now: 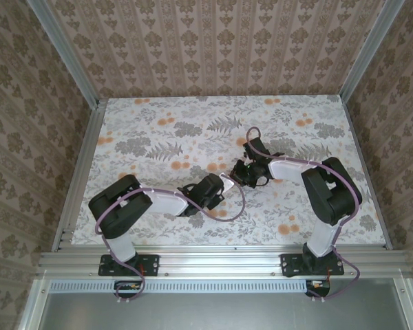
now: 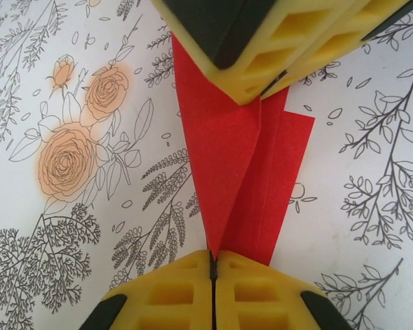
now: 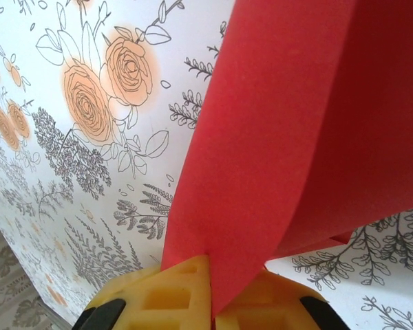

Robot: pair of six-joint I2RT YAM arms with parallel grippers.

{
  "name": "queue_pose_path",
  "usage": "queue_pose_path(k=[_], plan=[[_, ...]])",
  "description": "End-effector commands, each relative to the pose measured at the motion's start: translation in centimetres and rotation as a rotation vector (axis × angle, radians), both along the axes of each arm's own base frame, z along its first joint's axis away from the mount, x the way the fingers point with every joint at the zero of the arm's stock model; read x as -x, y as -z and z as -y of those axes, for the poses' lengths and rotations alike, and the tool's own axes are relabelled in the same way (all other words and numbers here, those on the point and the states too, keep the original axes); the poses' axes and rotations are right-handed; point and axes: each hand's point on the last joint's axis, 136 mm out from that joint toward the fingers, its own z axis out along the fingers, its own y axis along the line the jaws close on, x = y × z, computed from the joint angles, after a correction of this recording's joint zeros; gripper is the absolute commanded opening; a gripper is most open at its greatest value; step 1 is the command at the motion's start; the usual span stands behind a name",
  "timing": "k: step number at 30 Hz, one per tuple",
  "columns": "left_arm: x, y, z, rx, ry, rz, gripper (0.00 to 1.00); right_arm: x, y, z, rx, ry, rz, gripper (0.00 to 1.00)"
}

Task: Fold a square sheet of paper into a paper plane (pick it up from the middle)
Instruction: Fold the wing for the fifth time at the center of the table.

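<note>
A tabletop (image 1: 151,137) printed with grey ferns and orange roses lies flat. Patterned beige wallpaper (image 1: 213,41) rises behind and beside the tabletop. An aluminium rail (image 1: 220,259) runs along the tabletop's near edge

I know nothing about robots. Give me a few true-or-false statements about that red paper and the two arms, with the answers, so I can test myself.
1. The paper is bright red. True.
2. It lies flat as an unfolded square. False: it is folded into a narrow shape that tapers to a point.
3. The left gripper is shut on the paper's pointed tip. True.
4. The right gripper hangs open, away from the paper. False: it is shut on the paper too.
5. The table is plain white. False: it is printed with leaves and orange flowers.
</note>
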Motion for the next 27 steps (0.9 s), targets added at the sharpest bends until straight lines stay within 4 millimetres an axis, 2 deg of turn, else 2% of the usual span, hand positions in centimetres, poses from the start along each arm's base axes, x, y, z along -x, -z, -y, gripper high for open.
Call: queue_pose_path(k=[1, 8, 11, 17, 24, 27], plan=[[0.4, -0.4, -0.8, 0.007, -0.034, -0.061, 0.13, -0.6, 0.8, 0.9, 0.052, -0.021, 0.038, 0.06], [1.4, -2.1, -1.1, 0.101, -0.047, -0.181, 0.5, -0.4, 1.6, 1.7, 0.082, -0.08, 0.051, 0.05], [2.0, -3.4, -1.0, 0.176, -0.033, -0.262, 0.59, -0.3, 1.7, 1.8, 0.08, -0.111, 0.057, 0.04], [1.1, -5.4, -0.8, 0.415, -0.078, -0.51, 0.61, 0.3, 1.3, 1.7, 0.074, -0.21, 0.079, 0.03], [-0.8, -5.5, 0.1, 0.605, -0.135, -0.779, 0.53, 1.4, 1.1, 0.3, -0.003, -0.355, 0.108, 0.02], [-0.8, -5.3, 0.9, 0.647, -0.141, -0.878, 0.51, 1.8, 0.9, -0.3, -0.046, -0.402, 0.127, 0.02]])
